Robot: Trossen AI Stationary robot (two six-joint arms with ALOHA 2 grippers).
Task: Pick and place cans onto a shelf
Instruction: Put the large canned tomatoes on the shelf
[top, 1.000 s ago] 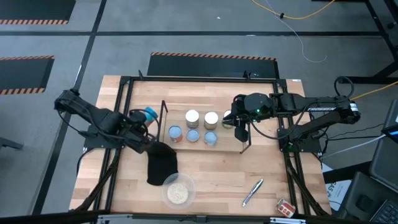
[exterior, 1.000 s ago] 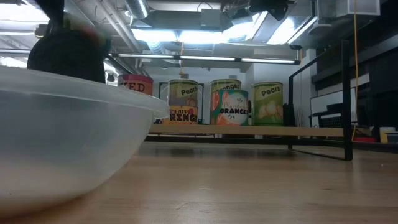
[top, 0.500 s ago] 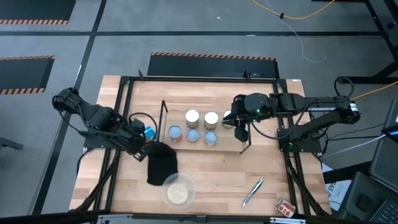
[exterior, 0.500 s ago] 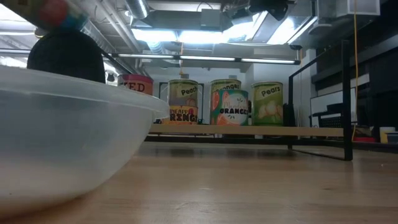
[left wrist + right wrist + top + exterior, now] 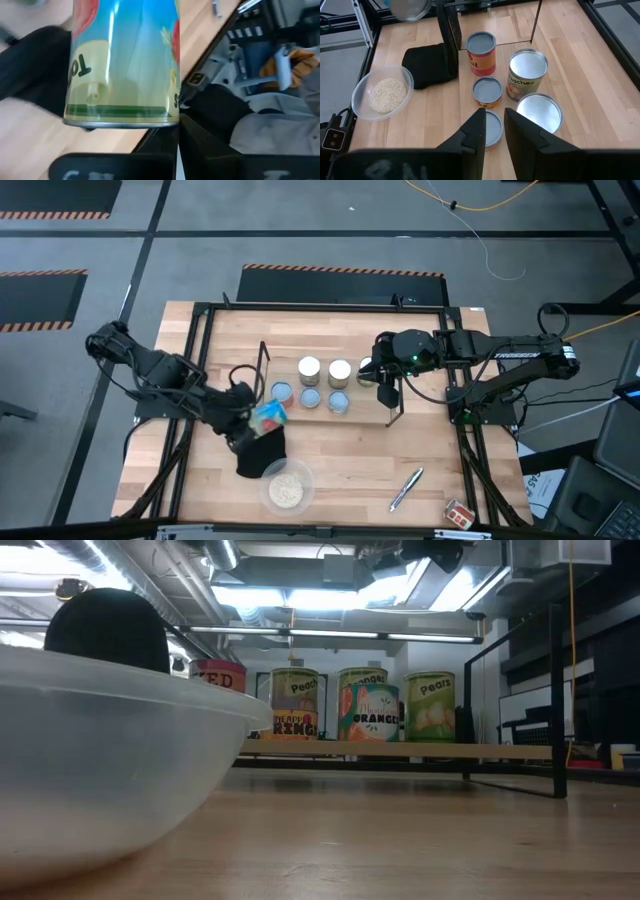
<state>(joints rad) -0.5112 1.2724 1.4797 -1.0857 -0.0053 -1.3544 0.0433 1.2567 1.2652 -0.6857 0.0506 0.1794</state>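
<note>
My left gripper (image 5: 250,420) is shut on a can with a blue and red label (image 5: 268,417), held tilted above a black cloth (image 5: 260,452) near the shelf's left end. The can fills the left wrist view (image 5: 122,60). The shelf (image 5: 370,410) holds several cans (image 5: 310,370) standing upright on its board; they also show in the low view (image 5: 375,712) and in the right wrist view (image 5: 527,70). My right gripper (image 5: 385,388) hovers over the shelf's right end, open by a narrow gap and empty (image 5: 495,120). My left gripper holds the can near its silver-rimmed end (image 5: 120,121). The can's body hides the pads, so the kind of hold does not show. The fingers come from the table's left. The can is lifted clear and tilted, its label facing up.
A clear bowl of pale grains (image 5: 287,488) stands near the front edge, just in front of the black cloth, and fills the left of the low view (image 5: 100,760). A silver pen (image 5: 407,488) and a small red box (image 5: 460,515) lie front right. A black metal frame (image 5: 200,380) rings the tabletop.
My left gripper has carried the can from beside the shelf's far left corner toward the table's near edge and a little right, to above the black cloth. The can has tipped: its blue top faced up then, its label faces up now.
</note>
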